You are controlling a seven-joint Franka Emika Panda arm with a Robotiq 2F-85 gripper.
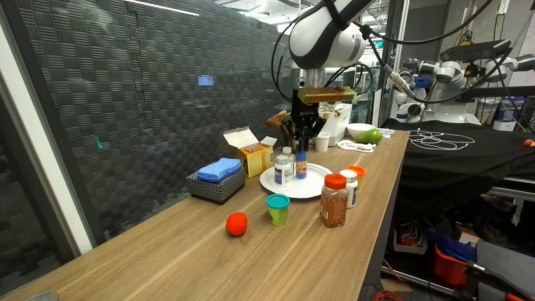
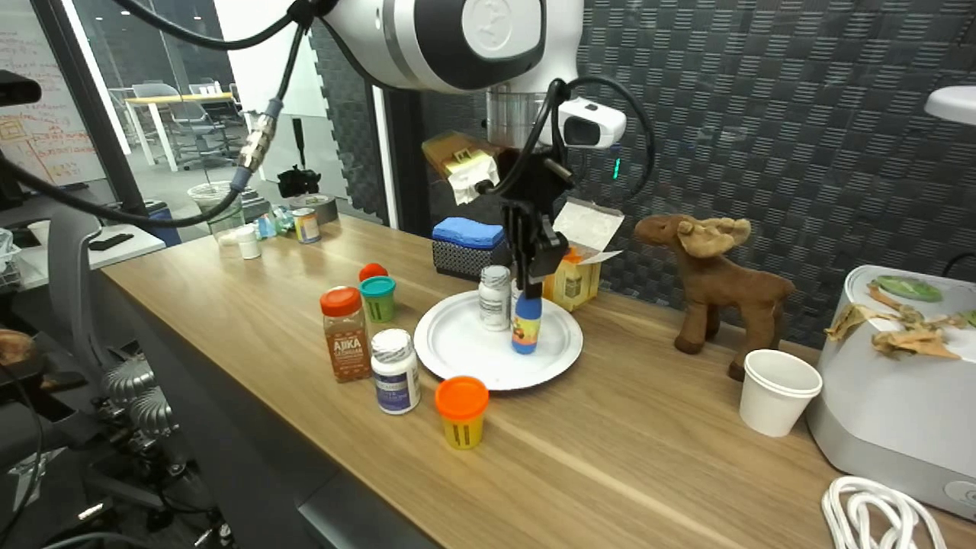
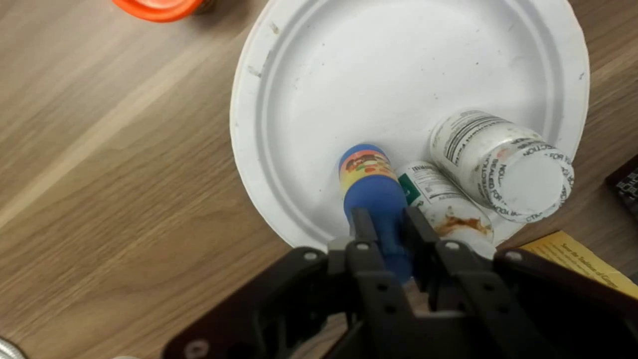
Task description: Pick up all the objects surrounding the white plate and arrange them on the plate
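My gripper (image 3: 388, 218) is shut on the neck of a blue bottle (image 3: 374, 197) with a yellow label. The bottle stands upright over the white plate (image 3: 398, 65); whether its base touches, I cannot tell. Right beside it on the plate are a large white bottle (image 2: 496, 299) and a slimmer white bottle (image 3: 438, 194). Around the plate on the table stand a red tomato-like ball (image 1: 236, 224), a green cup with teal lid (image 1: 278, 212), a brown red-lidded jar (image 1: 333, 207), a white-capped bottle (image 2: 396, 381) and a yellow cup with orange lid (image 2: 462, 418).
Behind the plate sit an opened yellow box (image 1: 258, 161) and a dark woven box (image 1: 219, 188) topped with a blue cloth (image 1: 219, 168). A plush moose (image 2: 717, 278), a white paper cup (image 2: 778, 396) and a white cable (image 2: 877, 507) lie farther along the table.
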